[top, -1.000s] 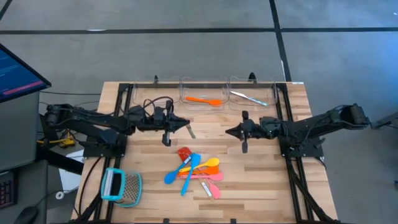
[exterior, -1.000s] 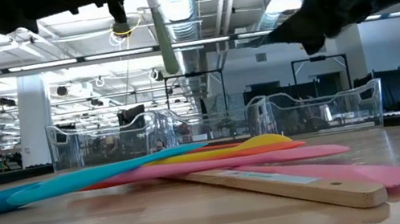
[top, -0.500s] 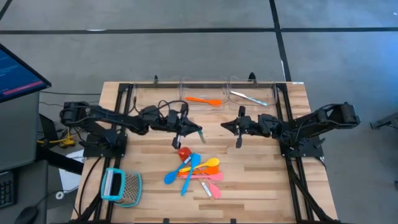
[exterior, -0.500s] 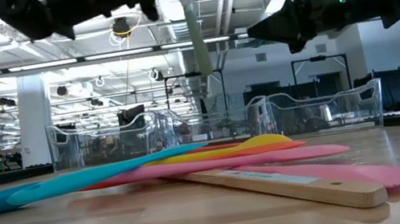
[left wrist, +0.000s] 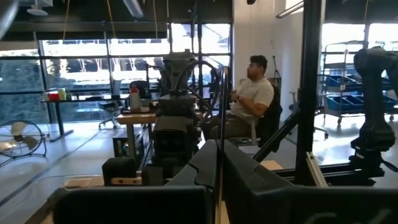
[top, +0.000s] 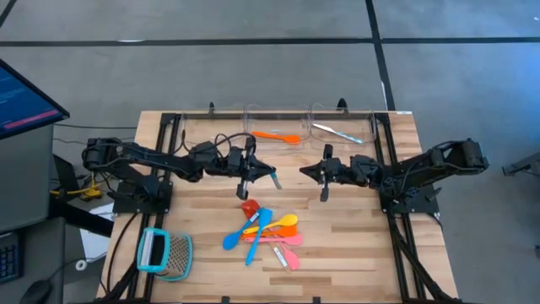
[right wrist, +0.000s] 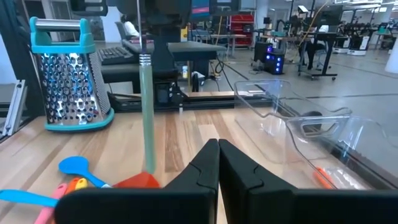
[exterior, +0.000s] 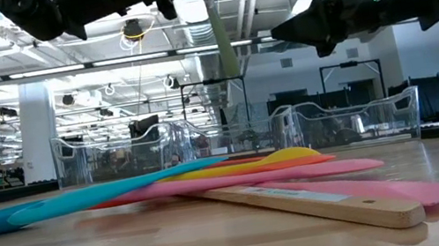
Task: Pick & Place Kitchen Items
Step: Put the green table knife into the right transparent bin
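Note:
My left gripper (top: 256, 174) is over the table's middle, just beyond the utensil pile, shut on a slim pale-green-handled utensil (right wrist: 147, 118) with a silvery upper end. The utensil also shows in the low view (exterior: 221, 38). My right gripper (top: 307, 174) is shut and empty, level with the left one, a short way to its right. The pile (top: 266, 232) lies flat on the wood: blue, orange, yellow and pink spoons and a red-headed spatula (top: 250, 208) with a wooden handle (exterior: 322, 201). My left gripper pinches the utensil's silvery upper end (right wrist: 143, 59) between its two shut fingers. The fingers lie about level and come from the table's left. The pale green handle hangs nearly upright below them (exterior: 225, 50), clear of the table, above the red spatula head.
Clear plastic bins (top: 278, 127) stand along the far edge, one holding an orange spoon (top: 275, 135), another a pale utensil (top: 337, 133). A teal-framed metal grater (top: 164, 252) lies at the near left. A person (left wrist: 252, 93) sits in the room beyond.
My left gripper has gone toward the table's right edge with the green-handled utensil, which stays hanging upright and clear of the table; in the last half second it has kept nearly still. My right gripper has shifted slightly toward the far edge.

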Controlling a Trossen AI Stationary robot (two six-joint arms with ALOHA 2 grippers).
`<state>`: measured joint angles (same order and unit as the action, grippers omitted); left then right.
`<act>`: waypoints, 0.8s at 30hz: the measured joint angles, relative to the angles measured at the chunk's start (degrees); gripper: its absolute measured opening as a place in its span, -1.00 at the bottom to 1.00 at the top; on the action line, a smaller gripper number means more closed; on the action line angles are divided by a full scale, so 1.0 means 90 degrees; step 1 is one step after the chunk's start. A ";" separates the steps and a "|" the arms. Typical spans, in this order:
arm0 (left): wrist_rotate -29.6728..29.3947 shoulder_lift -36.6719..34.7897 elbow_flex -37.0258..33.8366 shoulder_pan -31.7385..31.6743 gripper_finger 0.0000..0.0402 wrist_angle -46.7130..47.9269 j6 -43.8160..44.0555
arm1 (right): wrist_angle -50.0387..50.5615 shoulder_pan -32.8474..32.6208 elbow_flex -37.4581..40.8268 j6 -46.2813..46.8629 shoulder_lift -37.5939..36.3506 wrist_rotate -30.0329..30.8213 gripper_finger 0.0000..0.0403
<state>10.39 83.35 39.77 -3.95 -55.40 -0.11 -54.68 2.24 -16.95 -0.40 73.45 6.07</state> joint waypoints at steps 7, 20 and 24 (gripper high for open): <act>-0.0003 0.0000 0.0000 0.0000 -1.00 -0.0021 0.0030 | -0.0012 -0.0119 0.0000 0.0072 0.0000 -0.0005 -1.00; -0.0234 0.0336 0.0323 0.0073 -1.00 -0.0083 0.0038 | -0.0041 -0.0212 0.0000 0.0049 0.0000 -0.0015 -1.00; -0.0144 0.0444 0.0323 0.0025 -1.00 -0.0047 0.0057 | -0.0039 -0.0212 0.0000 0.0049 0.0000 -0.0023 -1.00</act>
<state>9.09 87.35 42.68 -3.72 -55.82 0.40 -55.02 0.34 -16.95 0.03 73.45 5.86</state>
